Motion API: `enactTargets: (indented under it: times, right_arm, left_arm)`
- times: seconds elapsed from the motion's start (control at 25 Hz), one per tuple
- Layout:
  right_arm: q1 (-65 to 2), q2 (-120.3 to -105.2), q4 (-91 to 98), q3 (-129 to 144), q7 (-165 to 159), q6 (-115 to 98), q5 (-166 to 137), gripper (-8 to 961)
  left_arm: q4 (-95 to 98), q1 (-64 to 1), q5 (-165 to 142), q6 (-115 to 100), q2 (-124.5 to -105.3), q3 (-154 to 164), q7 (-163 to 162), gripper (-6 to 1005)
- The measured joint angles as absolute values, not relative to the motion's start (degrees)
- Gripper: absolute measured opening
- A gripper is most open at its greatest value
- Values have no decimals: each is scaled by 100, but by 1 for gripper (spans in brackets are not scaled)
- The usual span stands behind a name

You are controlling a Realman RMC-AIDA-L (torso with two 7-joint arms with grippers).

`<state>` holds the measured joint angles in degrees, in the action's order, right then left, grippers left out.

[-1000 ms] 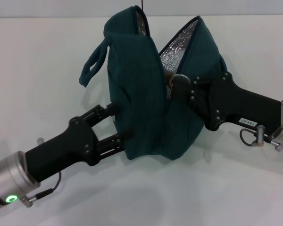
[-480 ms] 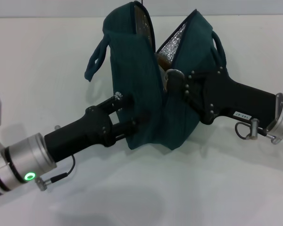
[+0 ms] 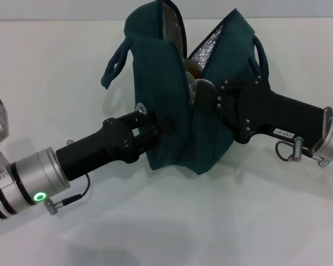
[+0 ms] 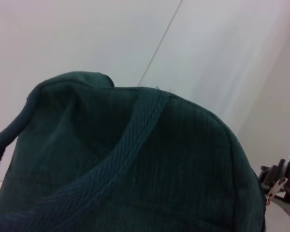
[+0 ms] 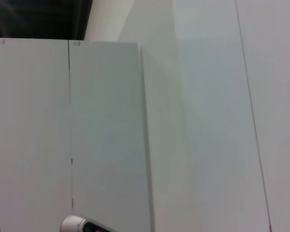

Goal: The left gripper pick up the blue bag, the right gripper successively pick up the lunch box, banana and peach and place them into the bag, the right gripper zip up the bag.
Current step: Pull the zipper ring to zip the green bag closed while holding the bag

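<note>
Blue bag [image 3: 172,111] held upright between both grippers near the far edge of the white table [image 3: 155,221].

The bag is stood on the table with its mouth gaping, the silver lining [image 3: 208,47] being exposed at the top. Its near side is being gripped by the left gripper [image 3: 155,128], whose fingers are closing on the fabric just below the small white logo [image 3: 141,107]. The right gripper [image 3: 202,91] is pressed to the bag's open seam from the right; its fingers are together. One loop handle [image 3: 114,64] is seen hanging off the left side. In the left wrist view, teal fabric and a woven strap [image 4: 121,150] are shown.
</note>
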<state>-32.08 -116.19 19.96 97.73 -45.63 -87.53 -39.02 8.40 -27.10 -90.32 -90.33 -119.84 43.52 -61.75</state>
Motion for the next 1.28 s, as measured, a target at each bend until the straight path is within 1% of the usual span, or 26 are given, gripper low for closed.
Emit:
enactTargets:
  times: [0.16, 0.6, 0.72, 0.92, 1.16, 1.28]
  right_arm:
    - [-3198, -11619, 1996, 9780, -4557, -8753, -3846, 51]
    - [-3205, -11619, 1996, 9848, -4591, -8789, -3544, 55]
    - [-3214, -11619, 2039, 9853, -4592, -8796, -3454, 56]
    - [-3197, -11619, 2082, 9856, -4613, -8807, -3223, 58]
    - [-3201, -11619, 2044, 9852, -4788, -8754, -2978, 60]
    - [-3202, -11619, 2040, 9825, -4820, -8696, -2960, 61]
  left_arm:
    - [851, -2735, -9054, -9045, -11979, 4356, -6070, 421]
    - [857, -2837, -9105, -9042, -11961, 4541, -6047, 350]
    - [917, -2844, -9114, -9042, -11951, 4657, -6052, 287]
    - [940, -2841, -9177, -9050, -11949, 4747, -6075, 218]
    - [995, -2821, -9403, -9197, -11935, 4796, -6099, 161]
    - [1109, -2808, -9571, -9310, -11934, 4899, -6153, 116]
